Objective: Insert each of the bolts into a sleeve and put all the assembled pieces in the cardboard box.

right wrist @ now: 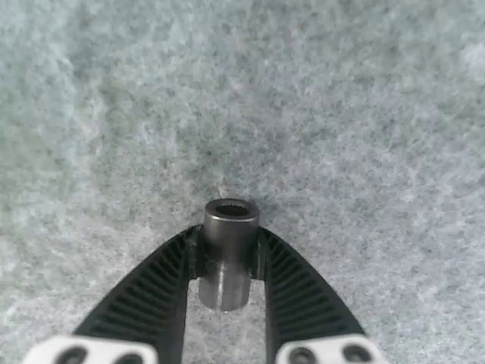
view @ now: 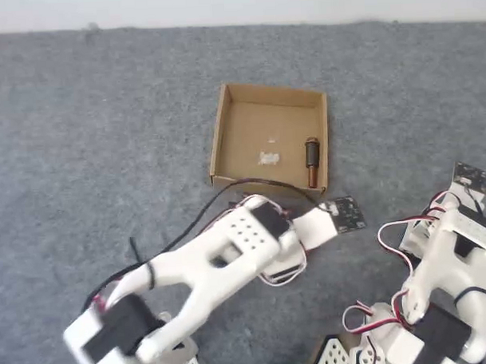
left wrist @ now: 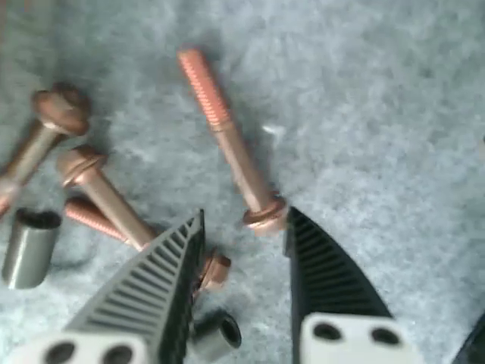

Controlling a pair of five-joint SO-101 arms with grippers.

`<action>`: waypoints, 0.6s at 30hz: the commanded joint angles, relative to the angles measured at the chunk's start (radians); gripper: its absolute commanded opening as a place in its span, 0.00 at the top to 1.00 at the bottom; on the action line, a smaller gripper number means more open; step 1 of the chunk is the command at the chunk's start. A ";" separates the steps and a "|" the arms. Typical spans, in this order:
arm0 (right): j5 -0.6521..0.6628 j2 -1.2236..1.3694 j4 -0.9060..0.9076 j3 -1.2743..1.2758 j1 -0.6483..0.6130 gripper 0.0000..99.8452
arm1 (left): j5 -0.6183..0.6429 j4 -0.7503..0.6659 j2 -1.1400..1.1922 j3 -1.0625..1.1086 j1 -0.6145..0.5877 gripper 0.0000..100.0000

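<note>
High view looks down on an open cardboard box [view: 225, 135] that sits on the carpet just beyond the left arm [view: 222, 262]. One assembled piece [view: 312, 162] lies inside against the box's right wall, a dark sleeve around a copper-coloured shank. A few pale specks [view: 268, 157] mark the box floor near its middle.

Left wrist view shows the left gripper [left wrist: 245, 216] spread wide over a scatter of loose parts. The flanged head of a long bolt [left wrist: 227, 136] lies between its fingertips, with the threaded end pointing away from the claw. The bolts are copper-brown, with a smooth shank, thread at the tip and a washer-like flange under the head. Three more bolts [left wrist: 106, 193] lie crossed in a loose heap to one side, one of them partly hidden by a ribbed finger [left wrist: 163, 277]. A grey sleeve [left wrist: 29, 246] stands beside that heap, and a second sleeve [left wrist: 216, 334] lies close under the claw.

Right wrist view shows the right gripper [right wrist: 227, 236] clamped on a dark metal sleeve [right wrist: 231, 216]. It is a short tube, its open bore facing the camera.

Grey, short-pile carpet [view: 105, 115] covers the whole work surface. A pale strip [view: 237, 6] runs along its far edge. The right arm [view: 445, 263] stands well off to the box's right.
</note>
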 commanded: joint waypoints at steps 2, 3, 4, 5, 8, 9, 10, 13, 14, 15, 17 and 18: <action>-0.003 -0.042 -0.013 -0.006 -0.010 0.99 | 0.044 -0.052 -0.190 0.068 -0.049 0.83; -0.003 -0.042 -0.013 -0.006 -0.010 0.99 | 0.066 -0.049 -0.209 0.079 -0.049 0.84; -0.003 -0.042 -0.013 -0.006 -0.010 0.99 | 0.087 -0.048 -0.224 0.088 -0.049 0.86; -0.003 -0.042 -0.013 -0.006 -0.010 0.99 | 0.106 -0.048 -0.233 0.097 -0.035 0.89; -0.003 -0.042 -0.013 -0.006 -0.010 0.99 | 0.121 -0.048 -0.244 0.125 0.049 0.99; -0.002 -0.042 -0.013 -0.006 -0.010 0.99 | 0.121 -0.048 -0.244 0.136 0.086 0.99; -0.002 -0.042 -0.013 -0.006 -0.010 0.99 | 0.121 -0.049 -0.244 0.148 0.127 0.99; -0.002 -0.042 -0.013 -0.006 -0.010 0.99 | 0.129 -0.057 -0.242 0.176 0.235 0.99; -0.002 -0.042 -0.013 -0.006 -0.010 0.99 | 0.130 -0.069 -0.242 0.183 0.256 0.99; -0.002 -0.042 -0.013 -0.006 -0.010 0.99 | 0.132 -0.081 -0.242 0.191 0.262 0.99; -0.002 -0.042 -0.013 -0.006 -0.010 0.99 | 0.166 -0.117 -0.236 0.206 0.261 0.99; -0.002 -0.042 -0.013 -0.006 -0.010 0.99 | 0.198 -0.132 -0.222 0.208 0.261 0.99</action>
